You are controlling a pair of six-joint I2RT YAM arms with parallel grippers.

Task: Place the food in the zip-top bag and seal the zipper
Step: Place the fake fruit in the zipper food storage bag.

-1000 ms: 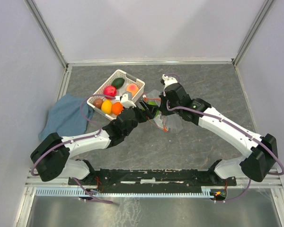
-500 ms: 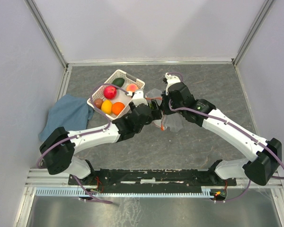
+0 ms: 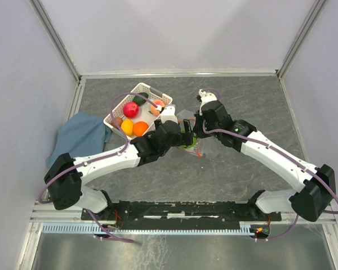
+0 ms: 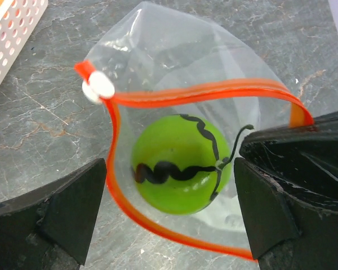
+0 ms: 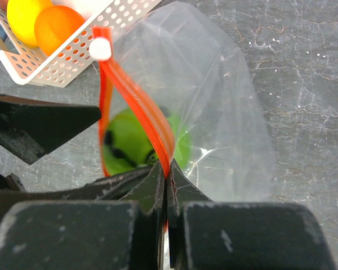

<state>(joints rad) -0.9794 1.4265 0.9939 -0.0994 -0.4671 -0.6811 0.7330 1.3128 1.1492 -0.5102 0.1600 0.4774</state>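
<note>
The clear zip-top bag [image 4: 174, 50] hangs above the table with its mouth held open. The green round fruit [image 4: 180, 166] with black squiggles sits inside the mouth, ringed by the red-orange zipper [image 4: 214, 90]; the white slider [image 4: 98, 87] is at one end. My left gripper [image 4: 170, 188] is open just above the fruit, with its fingers apart from it. My right gripper [image 5: 166, 169] is shut on the zipper strip [image 5: 135, 95] and holds the mouth up. In the top view both grippers, left [image 3: 185, 134] and right [image 3: 196, 133], meet over the bag [image 3: 207, 147].
The white lattice basket [image 3: 136, 90] stands left of the bag. It holds the apple [image 3: 130, 108], orange [image 3: 139, 129], lemon [image 3: 127, 127], peach [image 3: 156, 104] and avocado [image 3: 139, 97]. A blue cloth [image 3: 79, 138] lies at the far left.
My left gripper has stayed over the bag's mouth. The green fruit now sits inside the bag. My right gripper has kept its hold on the zipper.
</note>
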